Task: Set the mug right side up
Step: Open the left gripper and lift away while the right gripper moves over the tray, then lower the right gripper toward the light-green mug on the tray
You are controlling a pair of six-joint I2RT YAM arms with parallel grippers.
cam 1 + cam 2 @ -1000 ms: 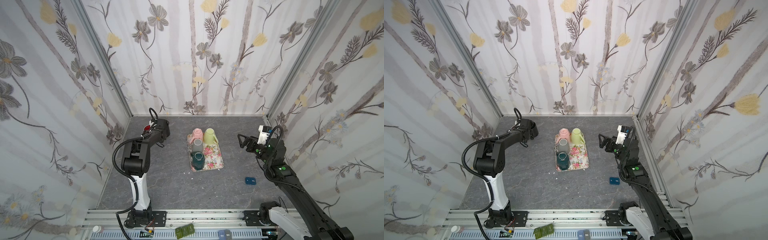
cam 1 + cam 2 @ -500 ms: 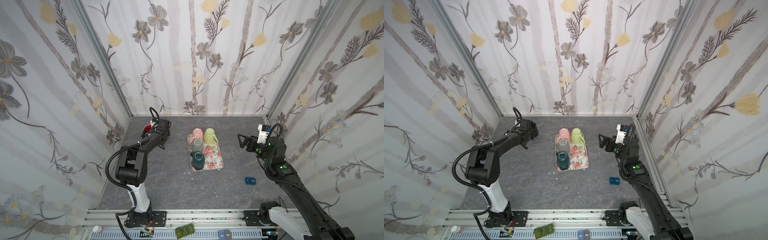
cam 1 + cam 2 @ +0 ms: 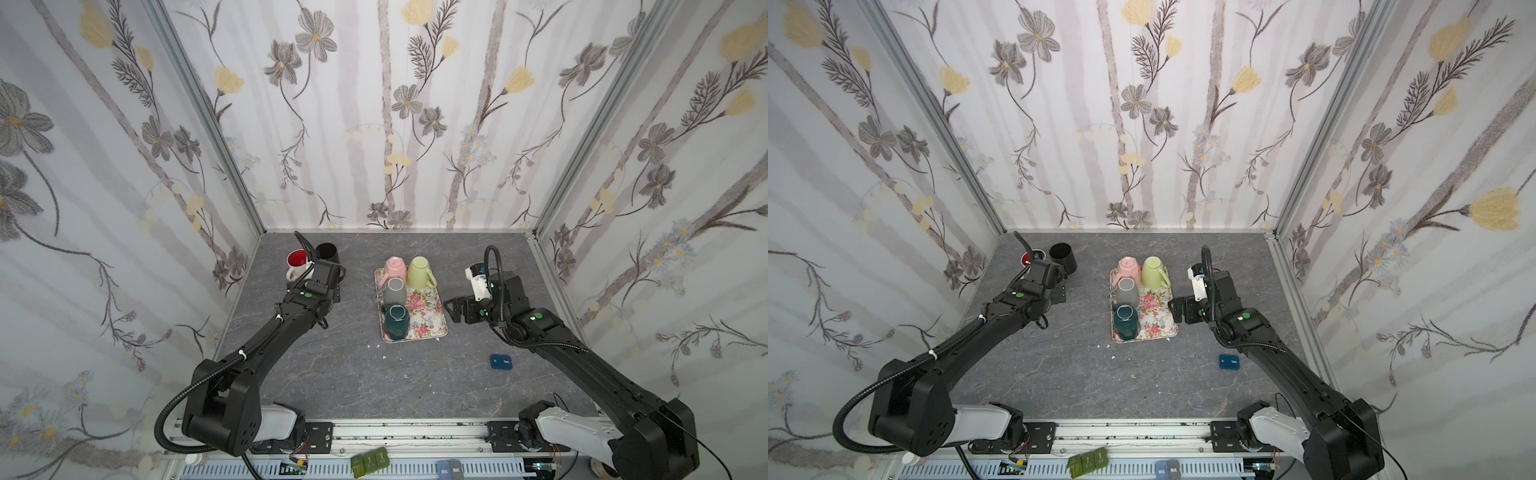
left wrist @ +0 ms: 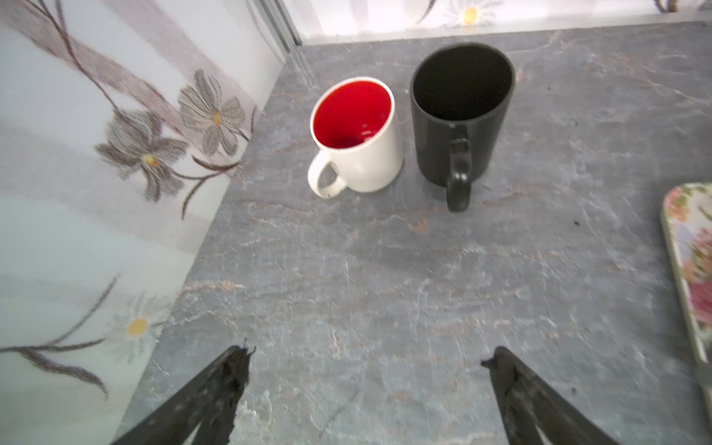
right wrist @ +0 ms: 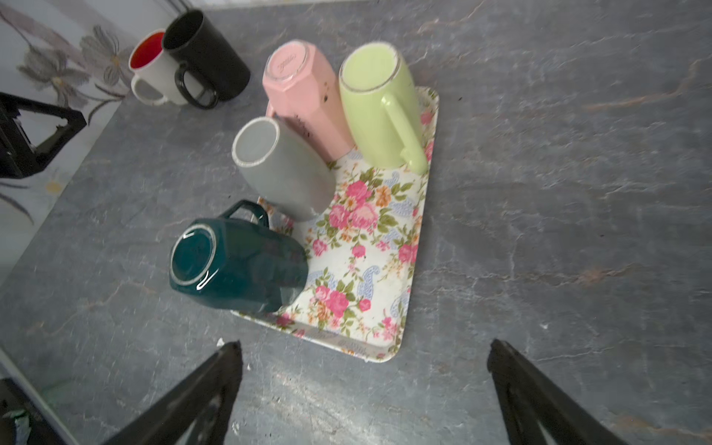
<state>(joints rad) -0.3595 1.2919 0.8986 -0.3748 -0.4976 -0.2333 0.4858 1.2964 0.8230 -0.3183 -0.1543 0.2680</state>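
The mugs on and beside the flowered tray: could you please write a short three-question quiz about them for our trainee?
1. True or false: the white ceramic mug with the red inside stands upright on the grey stone-look table.
2. How many mugs sit bottom-up on the rectangular flowered tray? A two, B four, C six.
3. What colour is the faceted ceramic mug nearest the robot's bases?
Key: 1 true; 2 B; 3 dark teal.
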